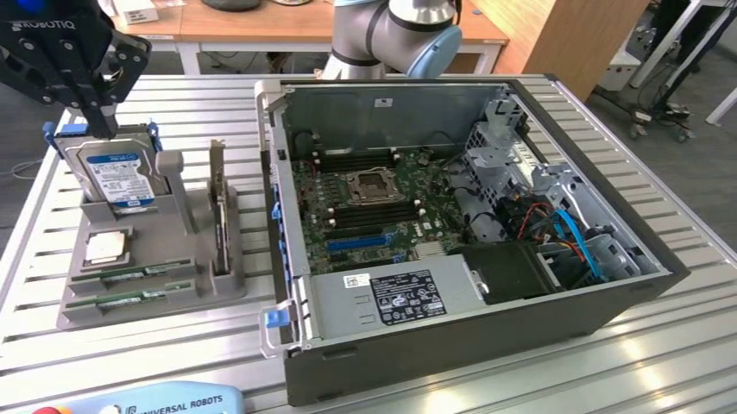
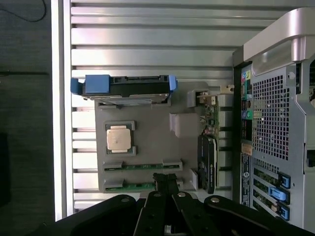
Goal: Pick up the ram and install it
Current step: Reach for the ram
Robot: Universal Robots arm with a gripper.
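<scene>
Two ram sticks lie side by side in slots at the front of the grey holder (image 1: pixel 150 259): one ram (image 1: pixel 136 274) (image 2: pixel 142 166) and a second ram (image 1: pixel 124 298) (image 2: pixel 134 186), both thin green boards. My black gripper (image 1: pixel 102 128) (image 2: pixel 166 178) hangs above the holder at the exterior view's left, over the hard drive end. Its fingers are shut with nothing between them. In the wrist view the fingertips overlap the end of the second ram. The open computer case (image 1: pixel 645 285) lies to the exterior view's right, its motherboard (image 1: pixel 368 203) exposed.
The holder also carries an upright silver hard drive (image 1: pixel 116 177) (image 2: pixel 125 88), a square processor chip (image 1: pixel 106 247) (image 2: pixel 119 138) and an upright card (image 1: pixel 219 207) (image 2: pixel 206 157). All rest on a slatted metal table (image 1: pixel 47 345). A teach pendant (image 1: pixel 150 403) lies at the front edge.
</scene>
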